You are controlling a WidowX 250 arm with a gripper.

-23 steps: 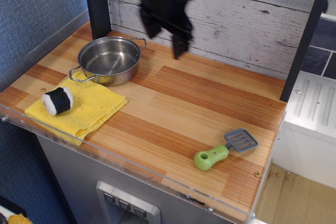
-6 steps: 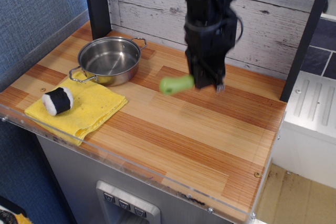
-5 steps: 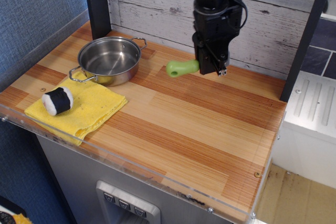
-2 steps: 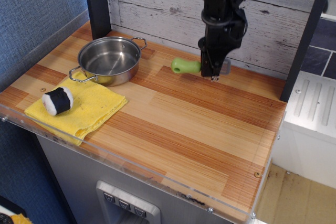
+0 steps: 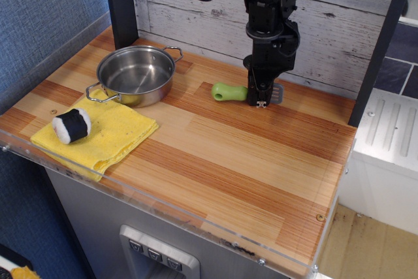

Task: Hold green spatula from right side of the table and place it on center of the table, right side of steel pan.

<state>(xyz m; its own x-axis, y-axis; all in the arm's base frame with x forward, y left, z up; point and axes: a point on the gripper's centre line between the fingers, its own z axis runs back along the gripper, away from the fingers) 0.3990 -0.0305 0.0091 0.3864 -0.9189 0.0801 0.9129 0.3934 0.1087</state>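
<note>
End effector (image 5: 260, 98) gripped the spatula (image 5: 230, 91) low at the bench (image 5: 261, 155), right of the pan (image 5: 135, 74). Risk: opening early or askew could roll the rounded handle.

Whitewashed plank wall (image 5: 339, 17) behind, blue textured wall (image 5: 46, 4) at left.

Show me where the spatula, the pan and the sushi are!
spatula (image 5: 228, 91): camera view, on its green handle.
pan (image 5: 136, 74): camera view, on its shiny inside bottom.
sushi (image 5: 72, 126): camera view, on its black wrap.
</note>
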